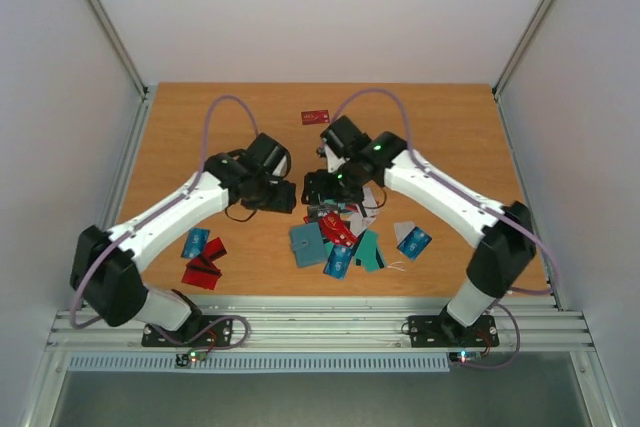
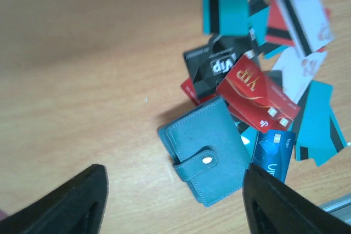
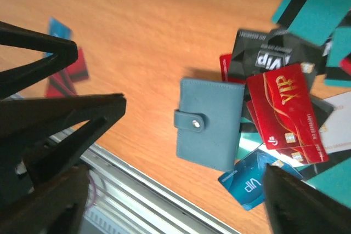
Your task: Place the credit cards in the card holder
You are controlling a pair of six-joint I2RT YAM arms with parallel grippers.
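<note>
**Both jaws released over a closed card holder**

The card holder [image 2: 208,152] is lying flat on the worktop [image 1: 200,127] with its flap shut and the tab snapped down. It is sitting at the left edge of the main heap of credit cards [image 1: 345,237]. A red VIP card [image 2: 255,94] is resting against one edge of it, and a blue card [image 2: 273,154] is touching another.

The left arm [image 1: 170,212] and right arm [image 1: 440,192] are both hanging over this spot with their wrists angled toward each other. The left jaws are standing wide apart with nothing between them, and the right jaws are doing the same (no card or holder in either).

Judgement: the arms are withdrawing from the closed holder, with their jaws opening. Both will probably be going back to their sides, leaving the holder shut.

Stray cards are lying well apart from the heap:
- a small cluster [image 1: 203,257] near the left base
- one lone red card [image 1: 315,117] on the far side
- a white card and a blue card to the right

With the holder shut, whether any card is already inside cannot be told.
</note>
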